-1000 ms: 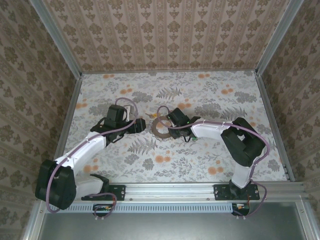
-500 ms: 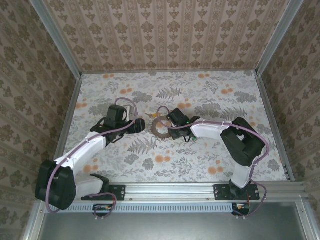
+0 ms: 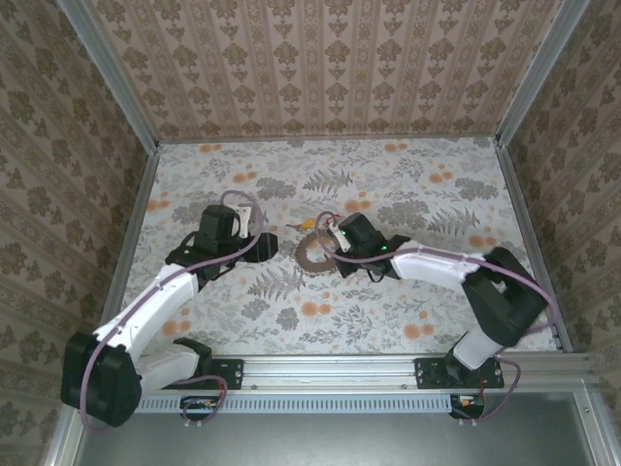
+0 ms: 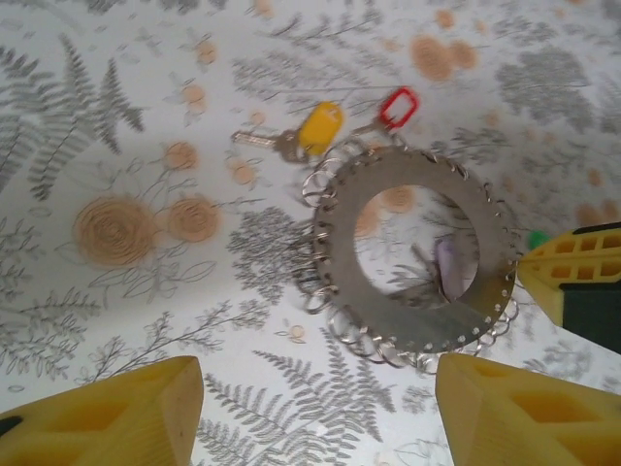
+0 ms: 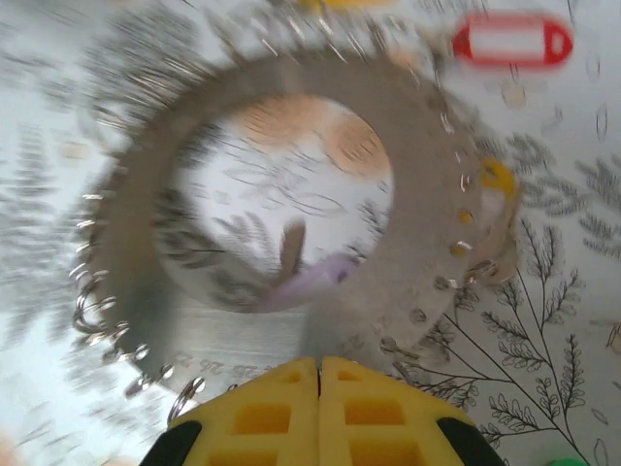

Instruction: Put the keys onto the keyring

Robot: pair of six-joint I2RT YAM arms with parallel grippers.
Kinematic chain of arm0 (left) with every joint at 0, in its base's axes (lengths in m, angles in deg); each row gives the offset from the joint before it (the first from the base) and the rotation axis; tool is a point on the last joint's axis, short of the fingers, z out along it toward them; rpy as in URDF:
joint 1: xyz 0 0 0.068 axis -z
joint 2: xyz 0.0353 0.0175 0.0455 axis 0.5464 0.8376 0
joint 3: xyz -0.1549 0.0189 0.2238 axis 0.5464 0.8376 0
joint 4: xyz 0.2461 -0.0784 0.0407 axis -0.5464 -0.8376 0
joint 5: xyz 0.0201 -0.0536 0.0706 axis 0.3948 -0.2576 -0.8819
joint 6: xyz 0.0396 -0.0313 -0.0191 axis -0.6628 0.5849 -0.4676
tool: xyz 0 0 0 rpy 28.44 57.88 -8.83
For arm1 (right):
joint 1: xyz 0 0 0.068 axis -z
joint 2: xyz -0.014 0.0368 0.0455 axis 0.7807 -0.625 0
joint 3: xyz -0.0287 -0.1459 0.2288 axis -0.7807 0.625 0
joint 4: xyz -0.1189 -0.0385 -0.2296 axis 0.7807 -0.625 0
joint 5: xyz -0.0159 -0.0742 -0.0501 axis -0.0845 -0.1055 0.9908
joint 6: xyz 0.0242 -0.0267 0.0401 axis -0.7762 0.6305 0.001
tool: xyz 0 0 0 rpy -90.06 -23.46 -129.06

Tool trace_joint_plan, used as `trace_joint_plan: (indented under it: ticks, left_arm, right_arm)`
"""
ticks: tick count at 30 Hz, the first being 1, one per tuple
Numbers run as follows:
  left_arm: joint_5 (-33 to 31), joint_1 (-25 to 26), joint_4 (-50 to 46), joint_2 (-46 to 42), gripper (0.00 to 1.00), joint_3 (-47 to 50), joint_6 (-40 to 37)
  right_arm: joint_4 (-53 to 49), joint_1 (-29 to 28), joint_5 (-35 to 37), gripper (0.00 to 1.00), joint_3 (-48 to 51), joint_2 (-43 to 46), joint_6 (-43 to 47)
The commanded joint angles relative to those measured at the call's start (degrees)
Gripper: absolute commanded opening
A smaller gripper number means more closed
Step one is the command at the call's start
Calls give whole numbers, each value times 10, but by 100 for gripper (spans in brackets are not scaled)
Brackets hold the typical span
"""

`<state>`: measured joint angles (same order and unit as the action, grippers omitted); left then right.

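Keyring point(image 4: 417, 325) is seen held by the right gripper a little off the floral table point(image 4: 146, 291), w/ small wire loops point(image 4: 364, 342) strung round its rim. Yellow-tagged key point(image 4: 318, 127) and red tag point(image 4: 397, 106) are found at the keyring's far edge, touching it or nearly so. Pale pink tag point(image 4: 448, 270) is seen inside the keyring's hole. Left gripper point(image 4: 318, 388) is held wide open, just off the keyring's left side, not touching. Right gripper point(image 5: 318, 374) is closed, fingers pressed together at the keyring's rim on the opp. side. Whether a loop is pinched can't be told.
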<state>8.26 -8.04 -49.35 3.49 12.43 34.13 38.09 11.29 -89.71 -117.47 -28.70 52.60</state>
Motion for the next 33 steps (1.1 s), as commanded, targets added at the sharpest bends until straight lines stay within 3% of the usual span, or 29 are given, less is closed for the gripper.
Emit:
trace_joint_plan:
  ticks: [1, 3, 7, 13, 18, 27, 33]
  left_arm:
    - [86, 6, 31, -46, 62, -16, -32]
    - [115, 6, 62, -65, 60, -8, -30]
    - [147, 54, 78, -89, 53, -18, -47]
    - [185, 87, 77, -99, 43, -47, -71]
    - [232, 83, 102, -109, 24, -43, -65]
    - [364, 73, 191, -116, 24, -28, -10]
    - [379, 77, 199, -115, 24, -29, -4]
  right_arm:
    - [71, -2, -103, 0, 25, 84, 59]
    - [77, -1, -139, 0, 32, 125, 73]
    - [110, 8, -236, 0, 40, 171, 78]
    - [210, 28, -365, 0, 44, 199, 41]
    - [288, 37, -451, 0, 38, 195, -10]
    - [411, 57, -532, 0, 41, 188, -112]
    - [490, 66, -548, 0, 36, 168, -172]
